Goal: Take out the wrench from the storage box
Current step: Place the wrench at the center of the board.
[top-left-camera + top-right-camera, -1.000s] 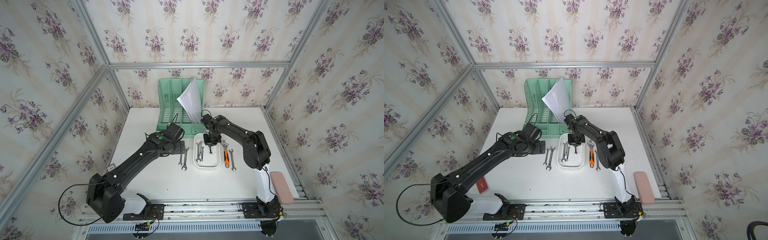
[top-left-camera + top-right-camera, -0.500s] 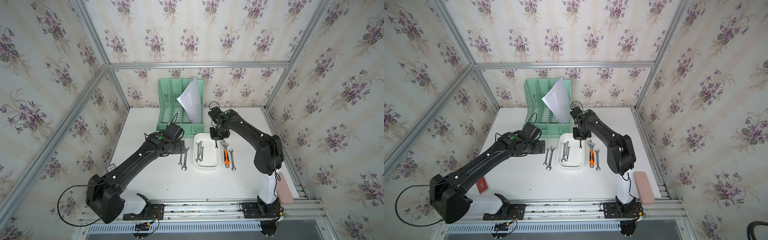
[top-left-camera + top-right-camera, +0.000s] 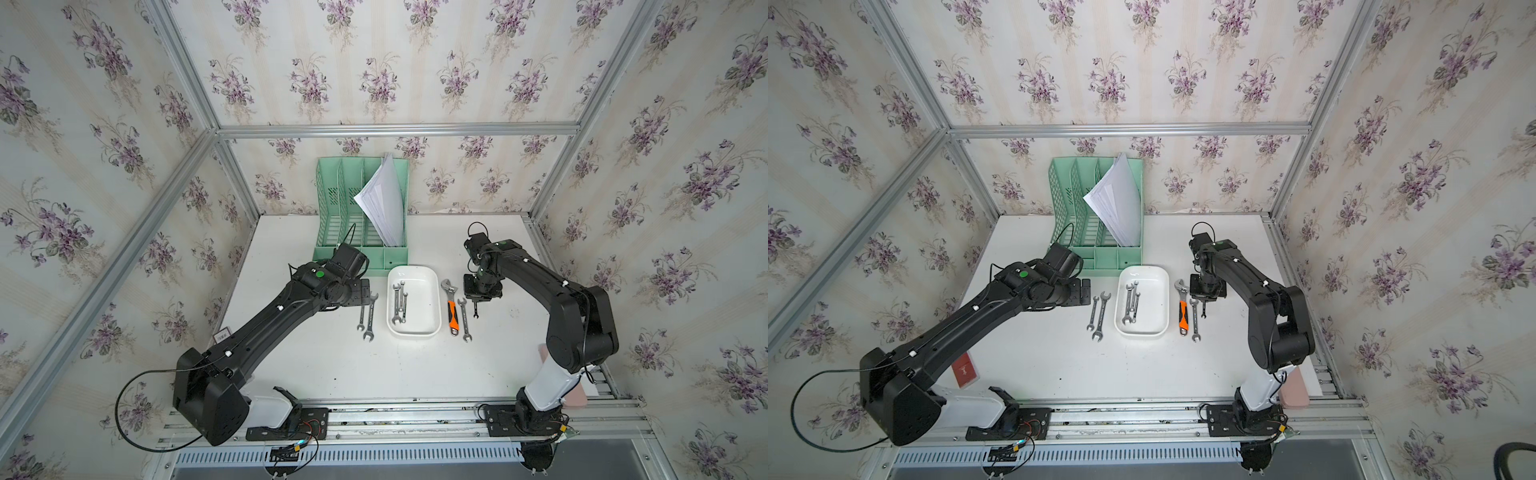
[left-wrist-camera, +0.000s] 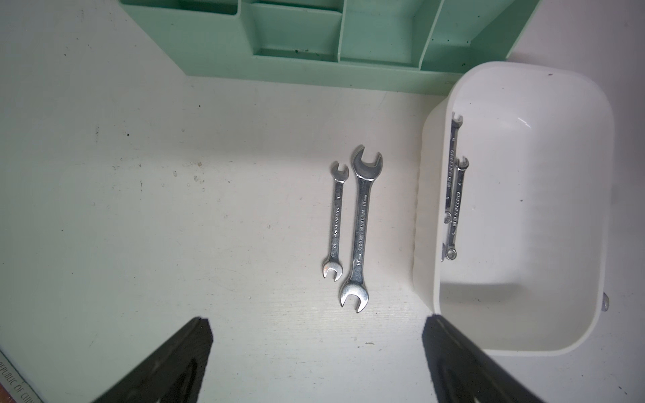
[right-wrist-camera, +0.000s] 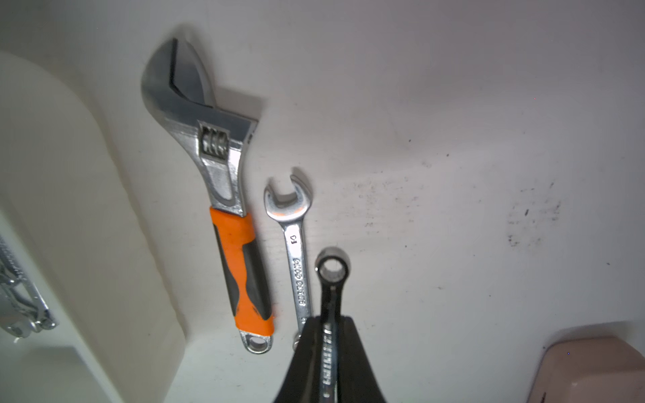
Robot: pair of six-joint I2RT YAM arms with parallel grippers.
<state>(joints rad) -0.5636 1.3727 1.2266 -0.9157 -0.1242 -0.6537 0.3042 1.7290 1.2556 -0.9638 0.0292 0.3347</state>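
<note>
R gripper clamped on small silver ring-end wrench, outside shallow white plastic tray; L gripper fingers wide apart.

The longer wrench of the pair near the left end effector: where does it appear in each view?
In a top view: longer wrench, centre, beside the storage box.
In a top view: likewise centre.
Left wrist: mid-picture.
Right wrist: not in it.
Shared landmark: the storage box, in every view.

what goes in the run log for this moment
right gripper: shut on small wrench, outside storage box | left gripper: open, empty, over table | storage box: other wrenches inside
</note>
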